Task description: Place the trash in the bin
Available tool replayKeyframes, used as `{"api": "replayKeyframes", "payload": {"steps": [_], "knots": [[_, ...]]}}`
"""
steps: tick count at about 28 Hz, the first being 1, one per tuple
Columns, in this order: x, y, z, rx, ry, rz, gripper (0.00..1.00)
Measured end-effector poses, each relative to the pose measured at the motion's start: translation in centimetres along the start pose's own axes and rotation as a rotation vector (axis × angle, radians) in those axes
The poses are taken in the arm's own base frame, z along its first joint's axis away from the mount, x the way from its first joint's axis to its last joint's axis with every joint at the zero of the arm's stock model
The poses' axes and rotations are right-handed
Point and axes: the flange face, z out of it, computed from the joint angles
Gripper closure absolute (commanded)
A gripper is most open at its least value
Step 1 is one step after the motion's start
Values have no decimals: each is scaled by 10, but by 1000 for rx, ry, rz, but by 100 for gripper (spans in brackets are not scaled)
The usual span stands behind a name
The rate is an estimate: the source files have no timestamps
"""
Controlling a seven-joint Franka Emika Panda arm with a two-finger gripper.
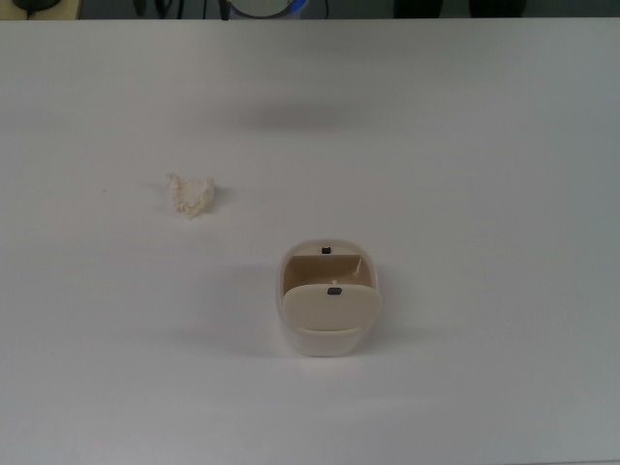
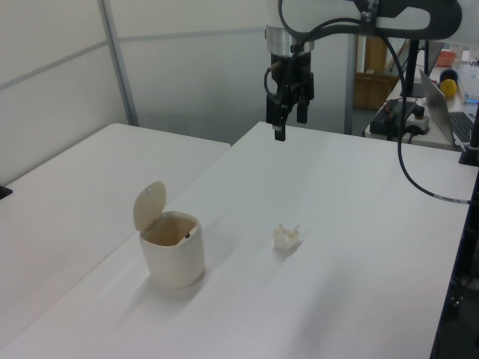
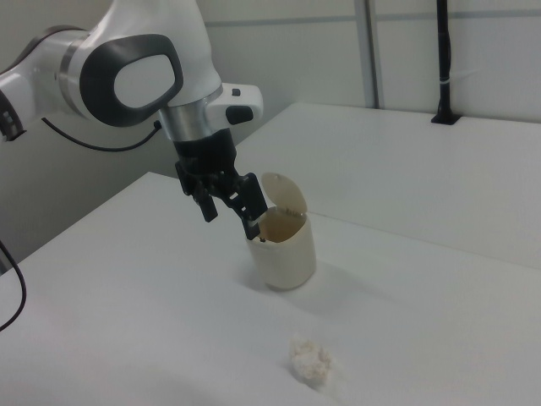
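Observation:
The trash (image 1: 191,195) is a small off-white crumpled wad lying on the white table (image 1: 484,145), up and to the left of the bin in the top view. It also shows as the wad (image 2: 286,237) (image 3: 310,362) in both side views. The cream bin (image 1: 329,298) (image 2: 173,254) (image 3: 284,249) stands upright with its flap lid (image 2: 150,204) raised and its inside visible. My gripper (image 2: 290,127) (image 3: 230,222) hangs in the air well above the table, open, with nothing between its fingers. It is out of the top view.
A second white table (image 2: 67,194) adjoins along a seam on the left view's left. A desk with a laptop (image 2: 449,112) and other gear stands at the left view's far right. A black cable (image 2: 419,176) droops from the arm over the table's right edge.

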Motion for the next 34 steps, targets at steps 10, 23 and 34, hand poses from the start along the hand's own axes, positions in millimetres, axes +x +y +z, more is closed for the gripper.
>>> {"api": "replayKeyframes", "payload": {"steps": [10,23,34], "knots": [[8,-19,27,-3,-55,-33,0],[59,-42,160,-114,-211,-103,0],[68,-32,249,-152,-309,-110,25]]}}
